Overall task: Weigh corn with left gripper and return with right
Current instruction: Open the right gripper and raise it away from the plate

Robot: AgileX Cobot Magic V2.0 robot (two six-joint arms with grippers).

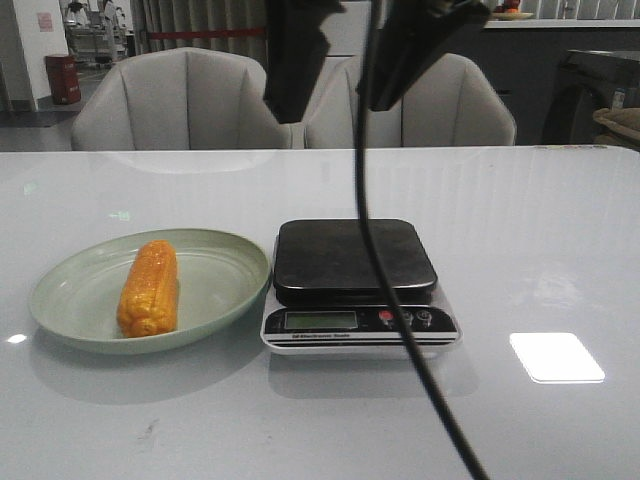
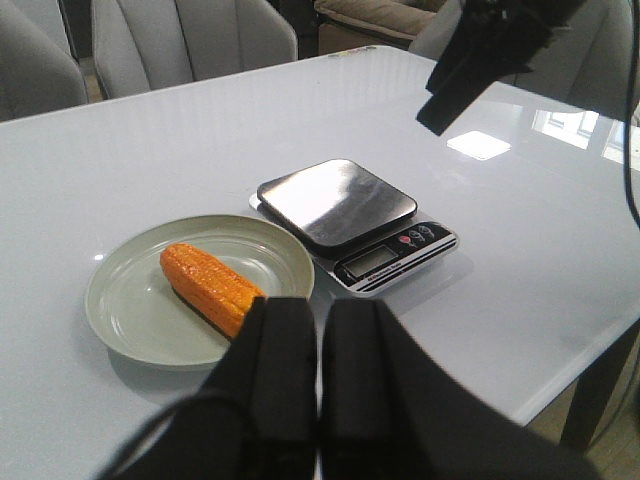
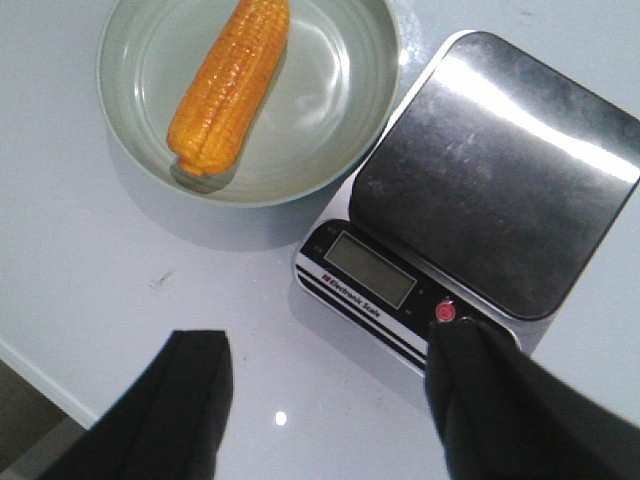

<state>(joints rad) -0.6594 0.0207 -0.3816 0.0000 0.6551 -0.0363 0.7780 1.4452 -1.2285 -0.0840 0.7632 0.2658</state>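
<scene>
1. Here the table [image 1: 560, 230] carries a plate [image 1: 235, 262] on the left and a scale [image 1: 350, 258] just beside it to the right, its platform bare.
2. The corn [image 1: 149, 287] lies in the plate, long axis running near to far, back there after the weighing.
3. The left gripper [image 2: 320, 345] is held back short of the plate, fingers pressed together and empty; it looks the farther arm from the corn.
4. The right gripper [image 3: 325, 400] hangs over the scale's near side, jaws wide apart, empty.
</scene>
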